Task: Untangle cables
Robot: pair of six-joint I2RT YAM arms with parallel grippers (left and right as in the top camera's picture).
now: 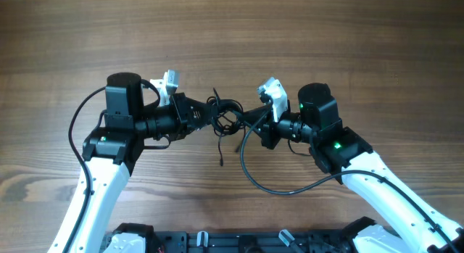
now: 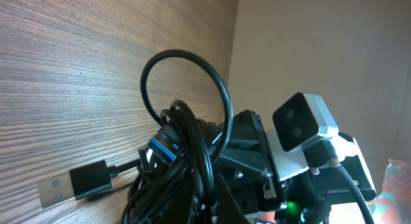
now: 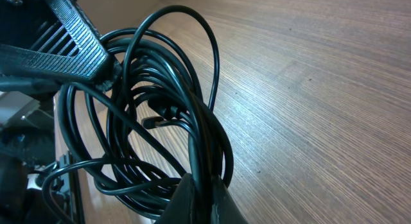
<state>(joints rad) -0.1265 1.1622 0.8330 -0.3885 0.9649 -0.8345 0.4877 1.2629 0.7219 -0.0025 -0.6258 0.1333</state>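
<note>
Holding the cables (image 1: 226,115) between them, both arms are meeting over the middle of the table (image 1: 348,50). The left gripper (image 1: 209,117) is squeezing fully closed on the bunch's left side. The right gripper (image 1: 248,121) is pinching closed on strands from the right. The wires are sitting in one dark looped tangle, with one loose strand trailing toward the near edge and a USB plug (image 2: 70,182) sticking out by the wood.

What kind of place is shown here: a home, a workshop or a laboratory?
Probably a robotics laboratory bench: a brown wood-grain table, a white-and-black left robot arm and right robot arm, and a knot of thin black cables between them.
</note>
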